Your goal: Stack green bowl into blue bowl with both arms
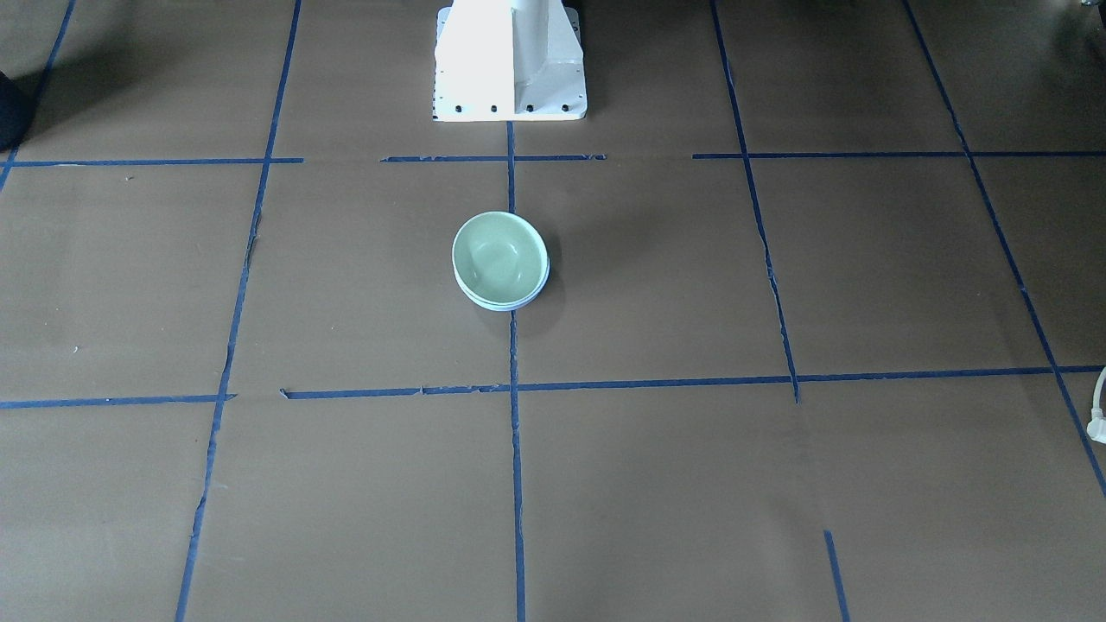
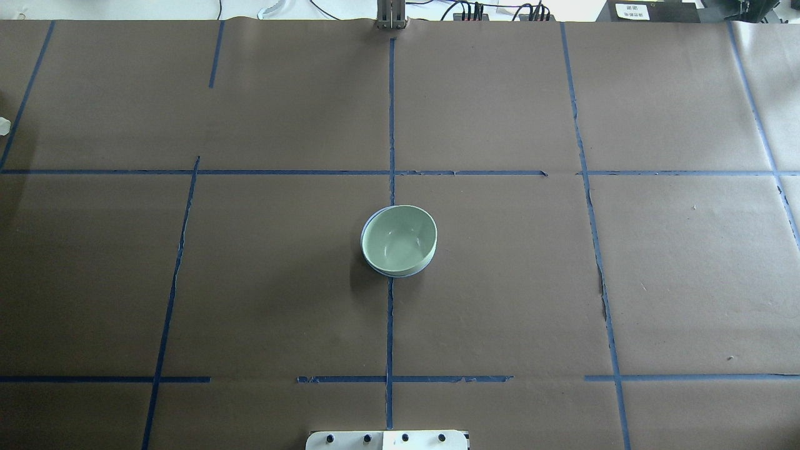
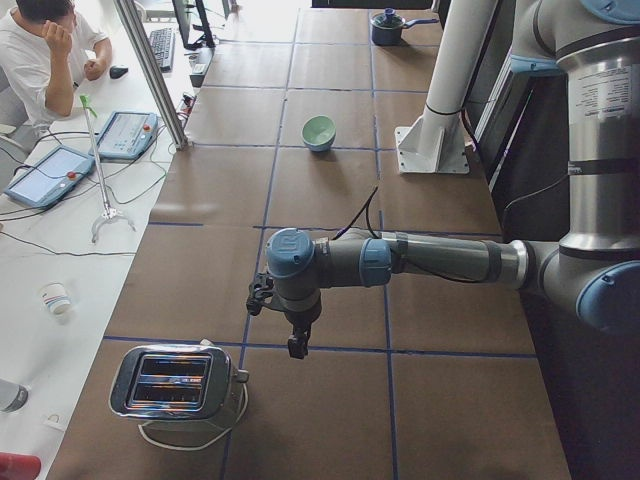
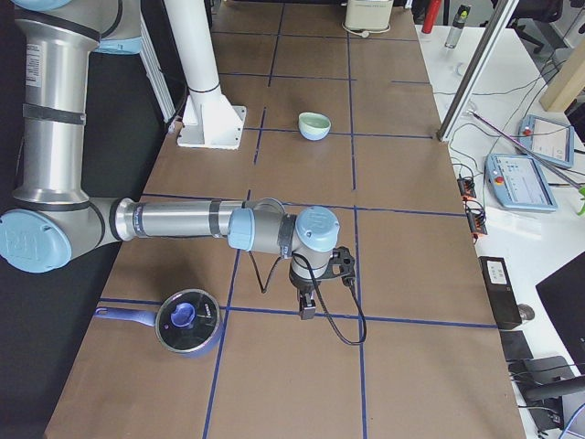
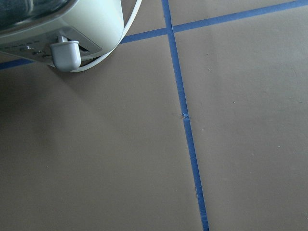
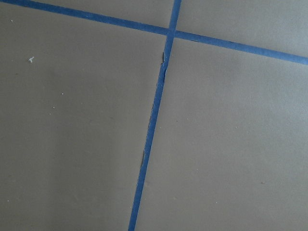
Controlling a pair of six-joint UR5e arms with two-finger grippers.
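The pale mint-green bowl (image 1: 499, 257) sits nested inside the blue bowl (image 1: 508, 305), of which only a thin rim shows beneath it. The stack stands in the middle of the table in front of the pedestal, also in the overhead view (image 2: 399, 239) and small in the side views (image 3: 319, 131) (image 4: 314, 124). My left gripper (image 3: 297, 345) hangs over the table near the toaster, far from the bowls. My right gripper (image 4: 307, 309) hangs at the opposite end near the pot. I cannot tell whether either is open or shut. Neither holds anything that I can see.
A silver toaster (image 3: 178, 385) with a white cord stands at my left end of the table, and its corner shows in the left wrist view (image 5: 62, 29). A blue pot (image 4: 187, 322) with a glass lid stands at my right end. The white pedestal (image 1: 510, 60) is behind the bowls. An operator (image 3: 40, 50) sits at a side desk.
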